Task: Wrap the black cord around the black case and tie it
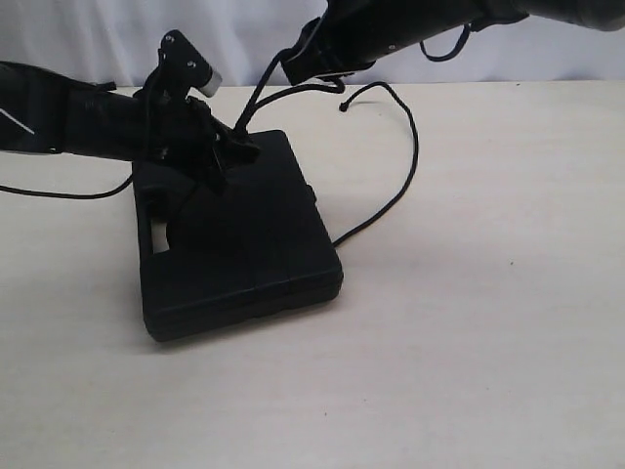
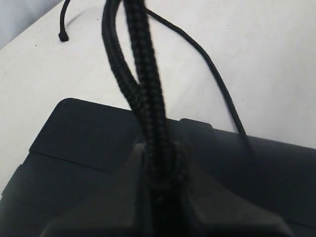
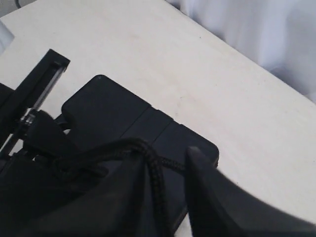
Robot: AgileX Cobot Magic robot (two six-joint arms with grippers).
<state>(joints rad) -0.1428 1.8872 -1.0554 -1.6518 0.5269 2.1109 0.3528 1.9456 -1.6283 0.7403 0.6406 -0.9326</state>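
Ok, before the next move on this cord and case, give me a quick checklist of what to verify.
1. Grip of left pincer on black cord: ok, clamped.
2. Grip of right pincer on the cord: not ok, jaws apart, cord only resting against one finger.
3. Is the black case flat on the table: ok.
4. Cord wrapped fully round the case: cannot tell, underside hidden.
5. Knot tied: cannot tell, left pincer covers the spot.

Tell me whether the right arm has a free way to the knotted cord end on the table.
Probably yes. The knotted end of the black cord lies on bare table near the right gripper, with nothing between. Cord runs through its parted jaws, so it must shed that first.
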